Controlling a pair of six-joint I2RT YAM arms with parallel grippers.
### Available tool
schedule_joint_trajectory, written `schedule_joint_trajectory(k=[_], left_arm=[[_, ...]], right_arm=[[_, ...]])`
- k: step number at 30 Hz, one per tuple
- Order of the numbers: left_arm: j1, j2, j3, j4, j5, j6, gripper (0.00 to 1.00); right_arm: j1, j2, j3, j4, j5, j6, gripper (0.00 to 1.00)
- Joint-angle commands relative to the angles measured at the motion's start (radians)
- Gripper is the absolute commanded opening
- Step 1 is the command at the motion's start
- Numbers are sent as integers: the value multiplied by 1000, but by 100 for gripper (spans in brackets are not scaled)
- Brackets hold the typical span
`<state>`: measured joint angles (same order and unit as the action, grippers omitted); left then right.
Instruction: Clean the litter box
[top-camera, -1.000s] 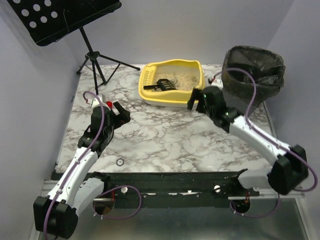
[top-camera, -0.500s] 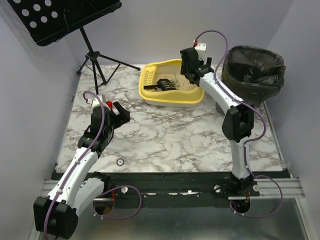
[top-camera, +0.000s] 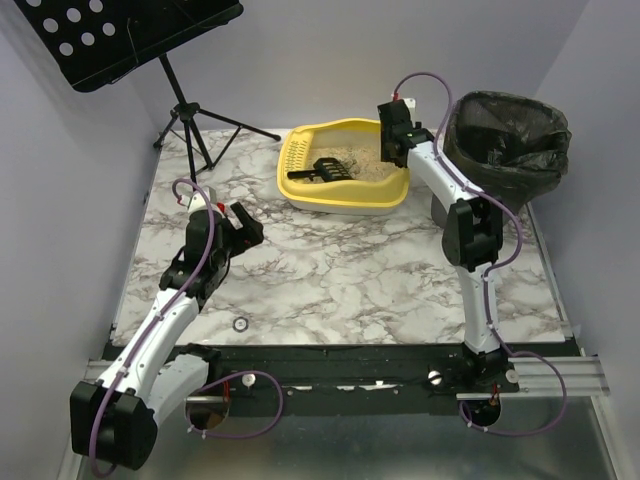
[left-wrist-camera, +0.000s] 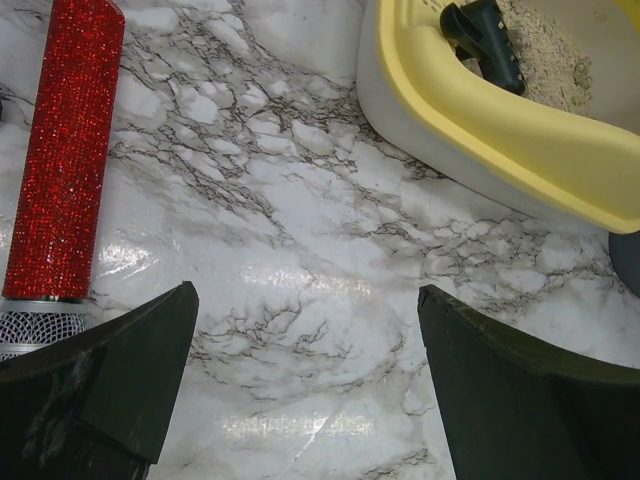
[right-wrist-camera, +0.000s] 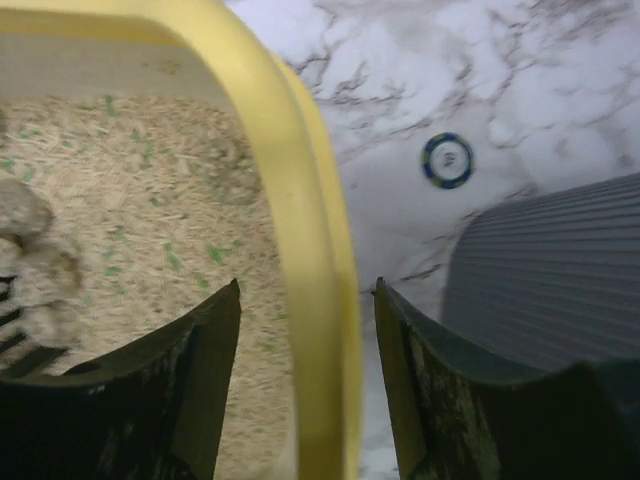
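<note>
The yellow litter box (top-camera: 345, 200) with beige litter stands at the back middle of the table, and a black scoop (top-camera: 322, 170) lies in it. My right gripper (top-camera: 393, 150) hangs over the box's right side. In the right wrist view the right gripper (right-wrist-camera: 308, 290) straddles the yellow rim (right-wrist-camera: 300, 200), one finger over the litter and one outside, with a gap on each side. Pale clumps (right-wrist-camera: 30, 260) lie in the litter at the left. My left gripper (top-camera: 245, 225) is open and empty above the marble, left of the box (left-wrist-camera: 500, 130).
A grey bin with a black bag (top-camera: 505, 140) stands just right of the box; its ribbed wall (right-wrist-camera: 560, 270) is close to my right finger. A red glitter microphone (left-wrist-camera: 65, 150) lies by my left gripper. A music stand (top-camera: 120, 35) rises at the back left. A small blue disc (right-wrist-camera: 447, 160) lies on the table.
The right arm swung from in front of the box up to its right rim, and its jaws have narrowed around the rim. The left arm shifted only slightly.
</note>
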<state>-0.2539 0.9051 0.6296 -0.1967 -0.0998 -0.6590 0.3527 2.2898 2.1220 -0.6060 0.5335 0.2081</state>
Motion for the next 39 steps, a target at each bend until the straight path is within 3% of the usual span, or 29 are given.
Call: schedule_joint_trajectory(k=[1, 6, 12, 23, 35, 39], left_arm=[[-2, -18, -11, 11, 17, 4, 99], [-2, -46, -24, 23, 34, -4, 99], [-2, -74, -24, 26, 40, -5, 99], [-2, -92, -14, 65, 98, -5, 99], [-4, 6, -53, 161, 293, -39, 99], [-5, 23, -82, 175, 331, -62, 99]], right_arm=[[12, 10, 21, -9, -137, -80, 55], [12, -26, -23, 32, -200, -121, 27], [15, -101, -140, 95, -436, -278, 13], [88, -251, -407, 106, -932, -745, 13], [222, -230, -421, -38, -1130, -1142, 13], [255, -217, -399, -40, -1107, -1171, 17]])
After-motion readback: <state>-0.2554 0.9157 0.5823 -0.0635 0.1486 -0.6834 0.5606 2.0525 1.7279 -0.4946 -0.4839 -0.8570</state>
